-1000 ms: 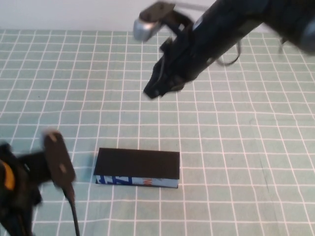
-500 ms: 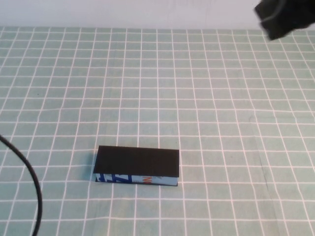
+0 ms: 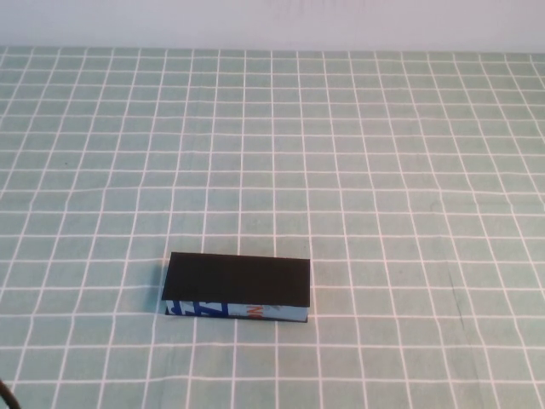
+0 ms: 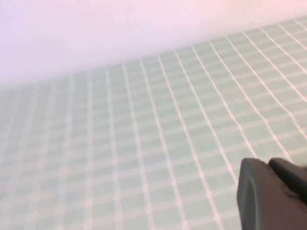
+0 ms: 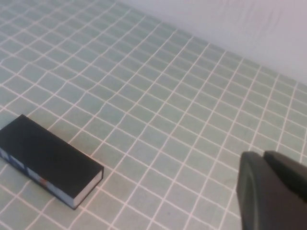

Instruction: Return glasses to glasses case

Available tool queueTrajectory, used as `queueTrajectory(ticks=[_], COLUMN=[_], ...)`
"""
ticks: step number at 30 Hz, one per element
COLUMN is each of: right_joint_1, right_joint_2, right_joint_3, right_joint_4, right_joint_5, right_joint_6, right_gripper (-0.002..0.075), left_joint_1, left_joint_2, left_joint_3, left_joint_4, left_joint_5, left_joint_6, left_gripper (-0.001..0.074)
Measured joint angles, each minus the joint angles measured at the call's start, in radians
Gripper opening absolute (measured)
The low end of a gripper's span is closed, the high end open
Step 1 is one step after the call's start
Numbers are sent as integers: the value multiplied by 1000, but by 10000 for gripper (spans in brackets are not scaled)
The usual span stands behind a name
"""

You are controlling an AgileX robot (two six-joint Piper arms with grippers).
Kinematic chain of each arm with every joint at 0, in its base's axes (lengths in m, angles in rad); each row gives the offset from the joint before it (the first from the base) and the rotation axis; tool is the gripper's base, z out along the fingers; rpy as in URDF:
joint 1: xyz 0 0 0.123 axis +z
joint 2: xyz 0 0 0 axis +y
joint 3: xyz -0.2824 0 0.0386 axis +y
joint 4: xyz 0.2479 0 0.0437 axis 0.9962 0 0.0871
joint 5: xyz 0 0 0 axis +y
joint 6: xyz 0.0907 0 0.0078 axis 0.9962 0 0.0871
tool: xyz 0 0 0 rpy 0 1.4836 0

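Observation:
The glasses case (image 3: 237, 279) lies closed on the checked cloth, near the front and a little left of the middle, its blue-and-white patterned side with the orange mark facing me. It also shows in the right wrist view (image 5: 45, 155). The glasses are not in view. Neither arm shows in the high view. My left gripper (image 4: 266, 163) is shut and empty above bare cloth. My right gripper (image 5: 263, 154) is shut and empty, held well above the cloth and away from the case.
The pale green checked tablecloth (image 3: 383, 170) covers the whole table up to a white wall at the back. A bit of black cable (image 3: 4, 396) shows at the front left corner.
The right arm has pulled back up and to the right, out of the high view. The left arm and its cable have withdrawn off the lower left. The case has not moved.

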Motion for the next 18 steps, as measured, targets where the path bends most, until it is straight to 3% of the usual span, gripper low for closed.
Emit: queueTrajectory(ticks=[10,18], right_joint_1=[0,0], right_joint_2=[-490,-637], right_joint_3=[412,542], right_joint_4=[-43,-59], right_joint_5=[-71,-72], right_joint_6=[158,186], right_gripper=[-13,-13], left_joint_1=[0,0], left_joint_2=[-189,-204], left_joint_3=[248,310], left_joint_4=[-174,-180], left_joint_5=[-88,-125], left_joint_6=[-108,-128], left_gripper=[0,0])
